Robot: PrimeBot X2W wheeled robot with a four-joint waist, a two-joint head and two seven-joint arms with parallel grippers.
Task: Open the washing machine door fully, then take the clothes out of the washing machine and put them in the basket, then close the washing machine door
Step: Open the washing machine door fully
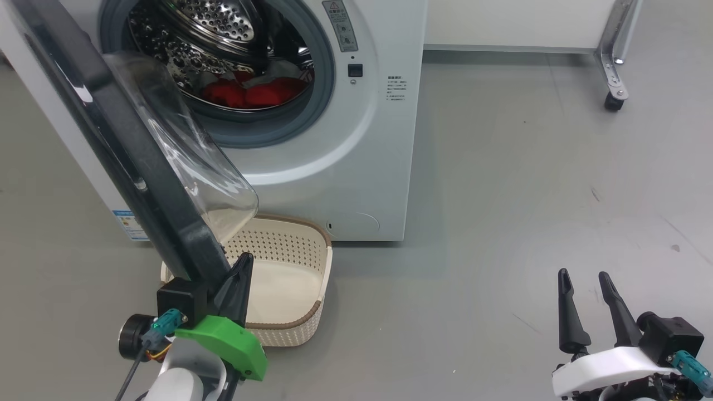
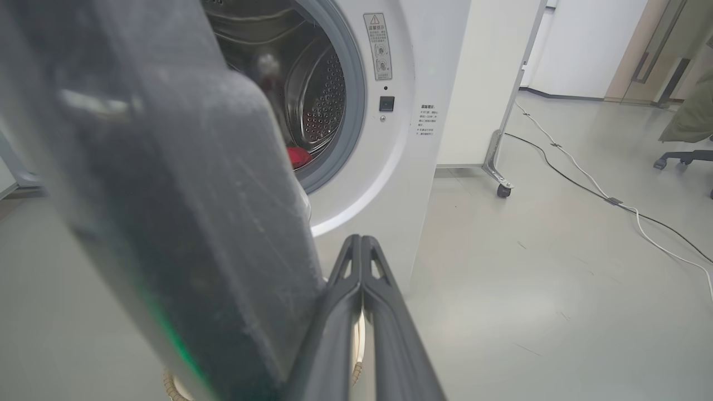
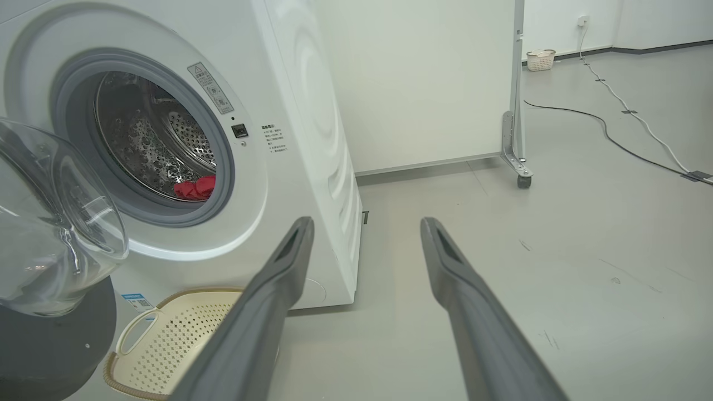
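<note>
The white washing machine [image 1: 356,167] stands ahead with its round door [image 1: 139,167] swung out toward me, the clear glass bowl [image 1: 189,150] facing the drum. Red clothes [image 1: 250,92] lie at the bottom of the steel drum, also seen as red clothes [image 3: 195,188] in the right wrist view. The cream basket [image 1: 320,275] sits on the floor below the door. My left gripper [image 1: 243,262] is shut, its fingers [image 2: 362,267] pressed together right beside the door's free edge [image 2: 223,234]. My right gripper [image 1: 585,275] hovers open at the lower right, nothing between its fingers [image 3: 289,250].
A wheeled partition leg [image 1: 613,83] stands right of the machine. Cables [image 3: 629,150] run across the grey floor farther right. An office chair base [image 2: 682,159] shows at the far right. Open floor [image 1: 529,223] lies between the machine and my right gripper.
</note>
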